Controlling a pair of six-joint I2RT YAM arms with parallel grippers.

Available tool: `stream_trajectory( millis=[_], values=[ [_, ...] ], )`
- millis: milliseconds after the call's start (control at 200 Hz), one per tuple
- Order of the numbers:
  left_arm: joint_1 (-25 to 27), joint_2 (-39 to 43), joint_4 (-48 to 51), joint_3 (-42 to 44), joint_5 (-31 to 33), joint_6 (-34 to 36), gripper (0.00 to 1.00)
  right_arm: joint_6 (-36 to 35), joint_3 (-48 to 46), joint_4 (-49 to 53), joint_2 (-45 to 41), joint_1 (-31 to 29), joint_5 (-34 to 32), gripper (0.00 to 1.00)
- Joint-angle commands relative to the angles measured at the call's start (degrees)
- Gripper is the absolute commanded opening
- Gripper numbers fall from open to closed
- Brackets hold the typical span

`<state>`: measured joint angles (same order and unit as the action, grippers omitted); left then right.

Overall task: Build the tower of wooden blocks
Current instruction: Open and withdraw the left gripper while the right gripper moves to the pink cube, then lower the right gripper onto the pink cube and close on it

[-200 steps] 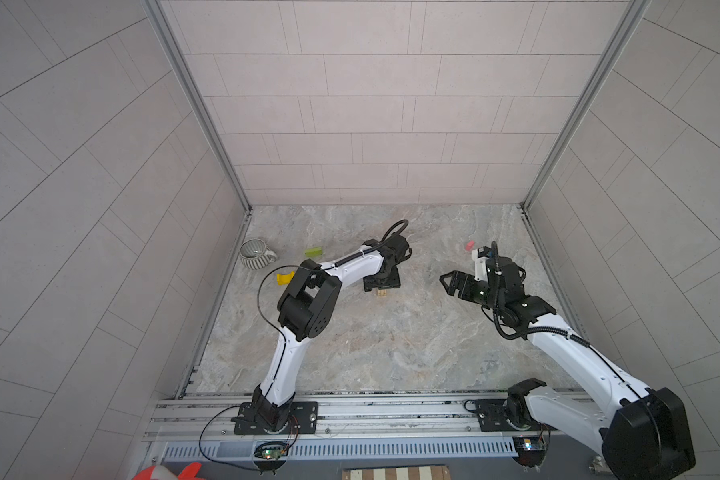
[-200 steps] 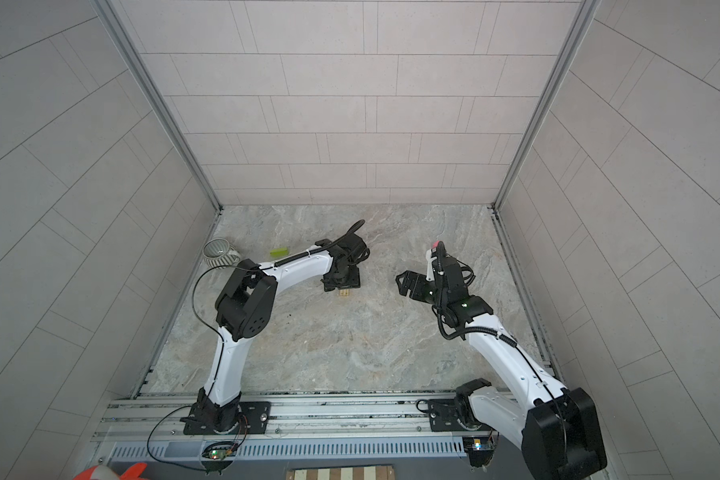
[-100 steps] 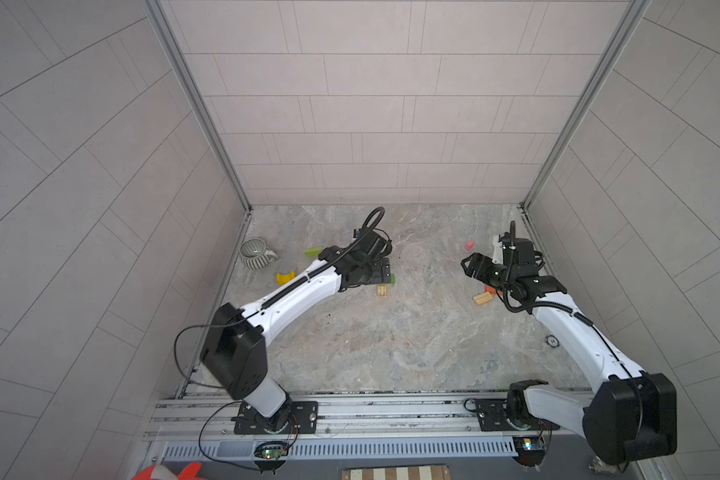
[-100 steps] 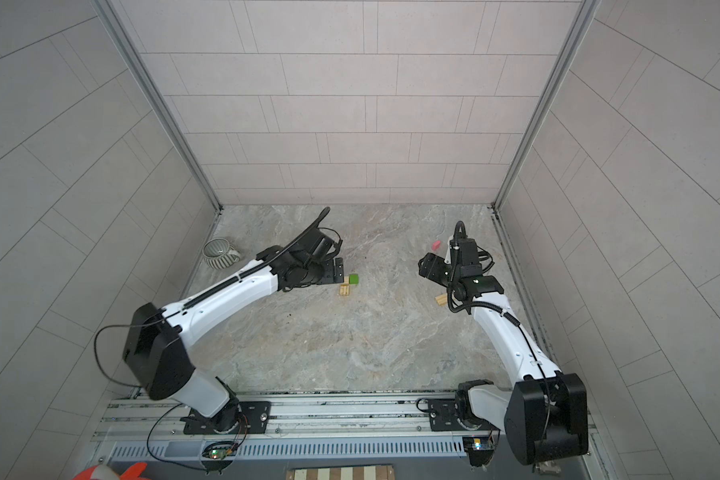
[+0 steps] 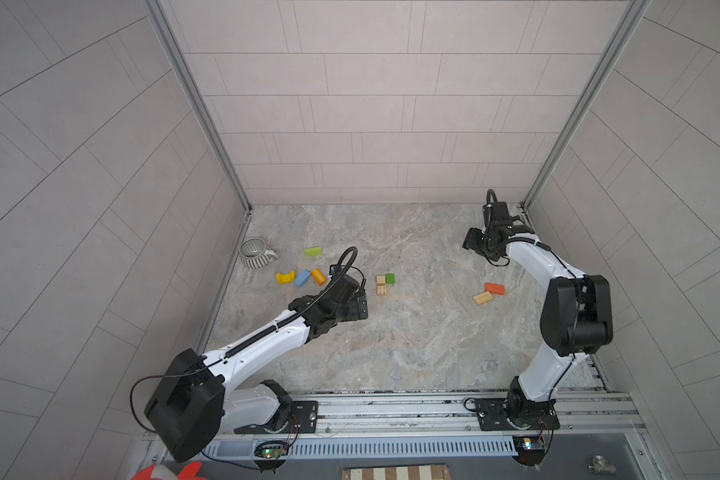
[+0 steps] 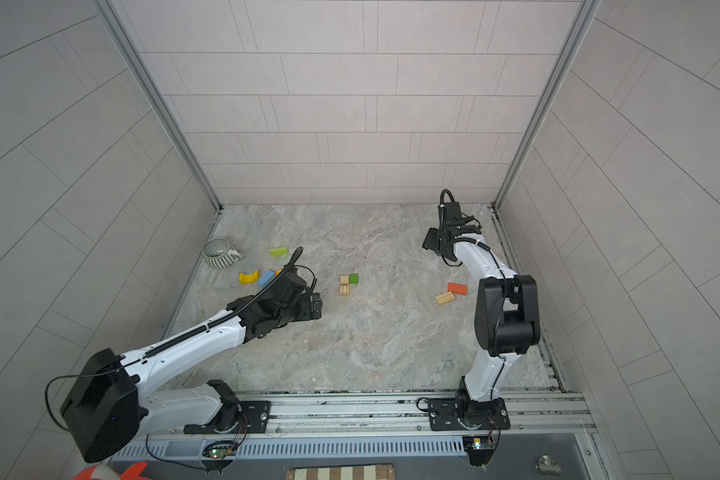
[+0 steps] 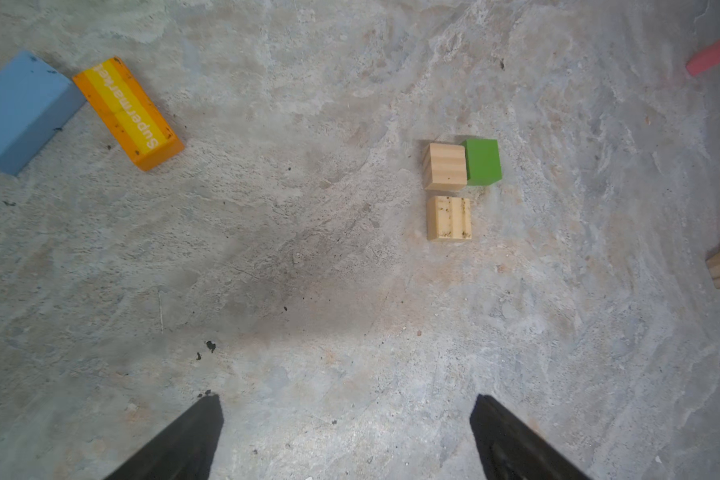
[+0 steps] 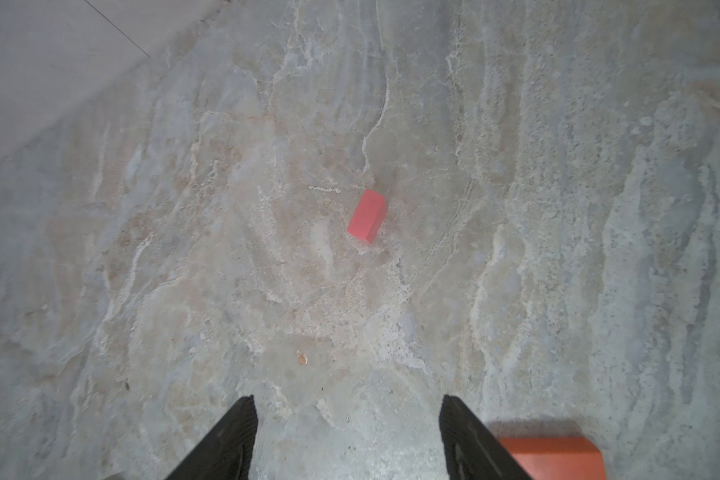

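Note:
The wood blocks lie loose on the stone floor. Two tan cubes (image 5: 381,284) and a green cube (image 5: 390,278) touch near the middle. A yellow arch (image 5: 285,277), blue block (image 5: 302,278) and orange block (image 5: 319,276) lie left of them, a flat green block (image 5: 313,251) further back. My left gripper (image 5: 360,307) (image 7: 346,401) is open and empty, short of the tan cubes (image 7: 447,191). My right gripper (image 5: 470,241) (image 8: 346,399) is open over bare floor, a pink-red block (image 8: 366,216) ahead of it. The arm hides that block in both top views.
A grey ribbed mug (image 5: 256,253) stands at the back left by the wall. An orange-red block (image 5: 494,288) and a tan ribbed block (image 5: 483,297) lie on the right, near the right arm. Tiled walls close in three sides; a rail (image 5: 391,411) runs along the front.
My left gripper opened wide and drew back from the tan cubes toward the front left. The right gripper swung toward the back right corner, its jaws narrowing somewhat.

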<state>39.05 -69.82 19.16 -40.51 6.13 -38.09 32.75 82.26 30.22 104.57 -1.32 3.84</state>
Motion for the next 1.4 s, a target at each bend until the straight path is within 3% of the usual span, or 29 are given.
stream_trajectory(
  millis=[0,315,625,1111,1396],
  values=[
    [0.4,0.8,-7.6,1.7,-0.9,-0.1,1.00,-0.7,7.7,7.5,5.9,0.2,-3.5,0.71],
    [0.3,-4.4,-14.5,5.4,-0.9,-0.6,1.00,0.2,25.0,13.7,21.3,1.1,-5.8,0.55],
    [0.2,-6.8,-13.5,4.2,-0.6,-0.7,1.00,0.7,36.8,19.2,30.0,1.9,-6.0,0.48],
    [0.2,-7.3,-13.6,4.2,-0.1,-0.6,1.00,1.2,38.8,19.9,32.8,2.1,-5.3,0.40],
    [0.2,-7.3,-13.7,4.2,0.1,-0.6,1.00,0.7,39.4,20.8,32.8,2.0,-4.8,0.24]
  ],
)
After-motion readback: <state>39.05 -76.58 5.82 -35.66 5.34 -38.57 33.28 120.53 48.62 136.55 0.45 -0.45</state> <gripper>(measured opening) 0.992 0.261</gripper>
